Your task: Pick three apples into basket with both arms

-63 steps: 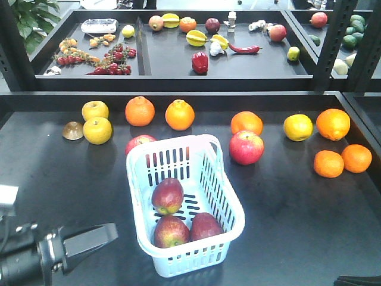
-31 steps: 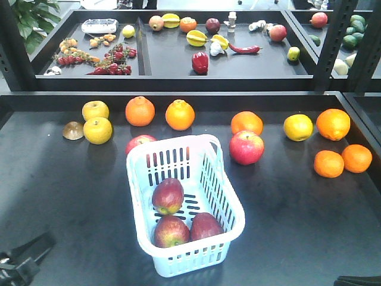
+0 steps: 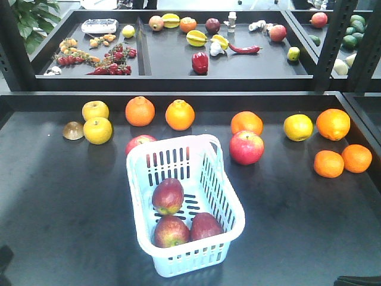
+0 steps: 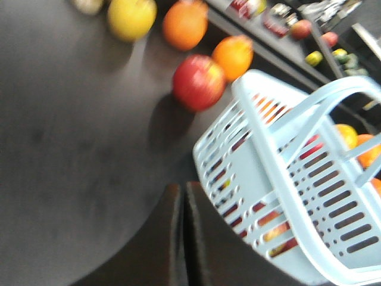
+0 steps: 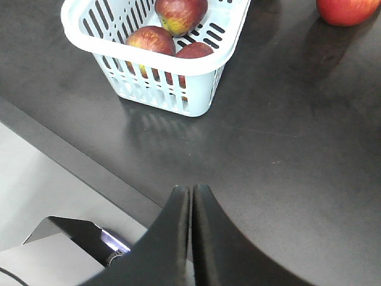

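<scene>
Three dark red apples lie inside the pale blue basket (image 3: 190, 256) at the table's middle: one towards the back (image 3: 168, 195) and two side by side at the front (image 3: 171, 231) (image 3: 206, 226). The right wrist view shows the same apples (image 5: 180, 13) (image 5: 150, 40) (image 5: 193, 50) in the basket (image 5: 196, 89). My right gripper (image 5: 191, 187) is shut and empty over the table's front edge, well short of the basket. My left gripper (image 4: 182, 186) is shut and empty well left of the basket. Only the left gripper's tip shows in the front view.
A brighter red apple (image 3: 246, 147) sits right of the basket and another (image 3: 139, 143) behind its left corner. Oranges (image 3: 180, 114) and yellow fruits (image 3: 97, 130) line the table's back. Behind it, raised trays (image 3: 143, 65) hold small produce. The table's front edge (image 5: 71, 161) is near my right gripper.
My left arm has pulled back down and left, almost out of the front view. The basket and the apples have not moved.
</scene>
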{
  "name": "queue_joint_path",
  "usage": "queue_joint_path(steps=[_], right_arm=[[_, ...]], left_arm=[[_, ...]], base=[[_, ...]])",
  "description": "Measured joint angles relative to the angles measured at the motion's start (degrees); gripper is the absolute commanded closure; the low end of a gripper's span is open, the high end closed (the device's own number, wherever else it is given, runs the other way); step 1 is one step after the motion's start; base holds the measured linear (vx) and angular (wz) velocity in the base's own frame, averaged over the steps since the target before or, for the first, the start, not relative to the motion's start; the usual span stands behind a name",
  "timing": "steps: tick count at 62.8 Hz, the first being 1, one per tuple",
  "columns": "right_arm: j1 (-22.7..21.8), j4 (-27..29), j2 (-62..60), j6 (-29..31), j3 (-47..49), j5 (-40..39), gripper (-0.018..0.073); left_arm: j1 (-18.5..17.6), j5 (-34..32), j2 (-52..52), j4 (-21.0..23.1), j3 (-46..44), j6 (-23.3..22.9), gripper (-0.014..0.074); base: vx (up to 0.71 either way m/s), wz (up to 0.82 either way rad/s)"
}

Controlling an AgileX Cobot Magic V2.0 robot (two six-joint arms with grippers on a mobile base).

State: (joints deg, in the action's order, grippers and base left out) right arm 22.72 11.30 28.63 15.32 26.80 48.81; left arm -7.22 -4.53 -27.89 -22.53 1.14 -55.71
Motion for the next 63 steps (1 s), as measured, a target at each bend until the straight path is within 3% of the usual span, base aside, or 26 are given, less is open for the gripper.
queue_joint_path(steps=[22,38,47,54,63], right_arm=[[0.0,0.0,0.0,0.0,0.0,0.0,0.0564],[0.0,0.0,0.0,0.0,0.0,0.0,0.0564],[0.0,-0.05,0.0,0.0,0.0,0.0,0.0564],[0.0,-0.05,0.0,0.0,0.0,0.0,0.0564],[0.0,-0.05,0.0,0.0,0.0,0.0,0.0564]], left_arm=[[0.0,6.38,17.06,1.88,0.0,21.8,0.0602],[0.0,14.56,28.01,11.1,0.0,44.57,0.0602],[0.18,14.3,28.56,16.81,0.0,56.54,0.0602],[1.08,11.89,28.63,21.02,0.04,60.02,0.0602],[3.31,8.44,28.63,25.38,0.11,60.83,0.0602]], base=[[0.0,0.0],[0.0,0.0],[0.0,0.0],[0.0,0.0],[0.0,0.0]])
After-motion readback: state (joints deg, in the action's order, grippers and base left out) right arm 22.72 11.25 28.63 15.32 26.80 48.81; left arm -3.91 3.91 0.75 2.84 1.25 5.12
